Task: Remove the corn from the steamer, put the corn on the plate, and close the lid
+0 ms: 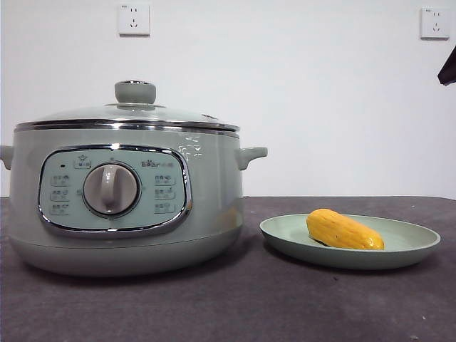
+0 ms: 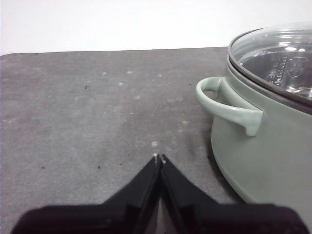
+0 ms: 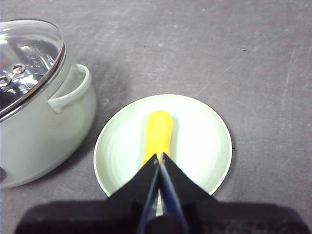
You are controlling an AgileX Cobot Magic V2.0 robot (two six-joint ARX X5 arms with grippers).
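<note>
The sage-green steamer (image 1: 128, 199) stands at the left with its glass lid (image 1: 132, 114) seated on it, knob up. The yellow corn (image 1: 343, 230) lies on the pale-green plate (image 1: 413, 246) to the steamer's right. My right gripper (image 3: 159, 157) is shut and empty, high above the plate (image 3: 204, 141) and the corn (image 3: 158, 134); only a black tip (image 1: 448, 69) shows in the front view. My left gripper (image 2: 159, 157) is shut and empty over bare table, beside the steamer's side handle (image 2: 229, 105). The lid also shows in both wrist views (image 2: 278, 53) (image 3: 24, 58).
A dark grey cloth (image 1: 228, 306) covers the table. A white wall with two sockets (image 1: 134, 19) stands behind.
</note>
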